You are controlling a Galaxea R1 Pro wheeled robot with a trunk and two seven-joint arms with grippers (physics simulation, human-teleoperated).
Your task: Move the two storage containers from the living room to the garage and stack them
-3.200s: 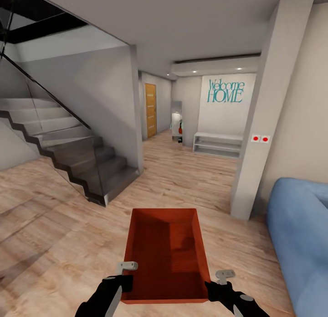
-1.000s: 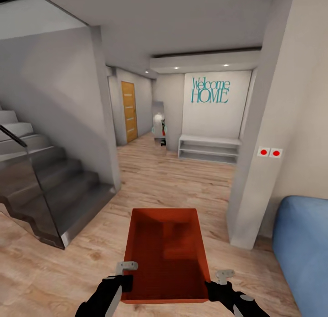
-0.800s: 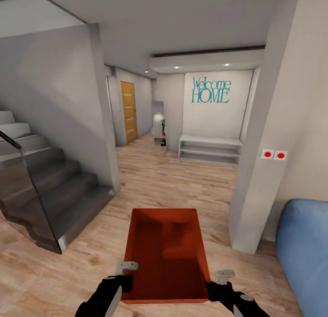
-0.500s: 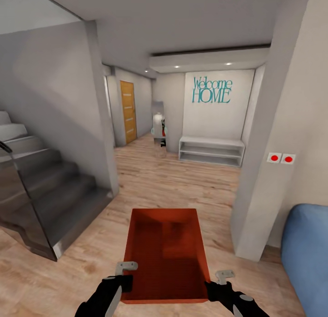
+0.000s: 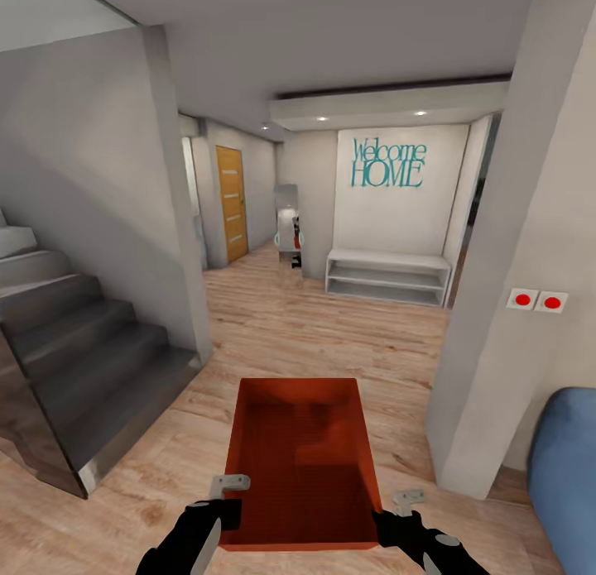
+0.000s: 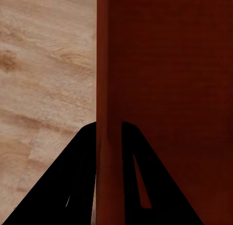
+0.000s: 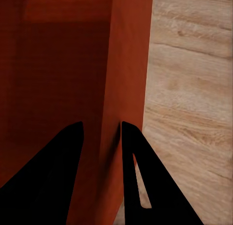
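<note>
One orange-red storage container (image 5: 302, 459) hangs in front of me above the light wood plank floor, open side up and with nothing inside. My left gripper (image 5: 225, 509) is shut on its left wall near the closest corner. In the left wrist view the two black fingers (image 6: 82, 176) straddle the thin red wall (image 6: 109, 89). My right gripper (image 5: 389, 517) is shut on the right wall in the same way. Its dark fingers (image 7: 141, 176) clamp that wall (image 7: 128, 65) in the right wrist view.
A dark staircase (image 5: 74, 368) rises at the left in front of a grey wall (image 5: 108, 203). A grey pillar (image 5: 505, 310) with two red buttons (image 5: 536, 300) stands at the right, beside a blue sofa (image 5: 571, 467). Ahead lie a hallway, a white bench (image 5: 387, 275), "Welcome HOME" lettering (image 5: 387, 163) and a wooden door (image 5: 233, 203).
The whole view has shifted as I roll forward: the staircase slides off to the left and the pillar and sofa move right and closer. The container keeps its place between both grippers.
</note>
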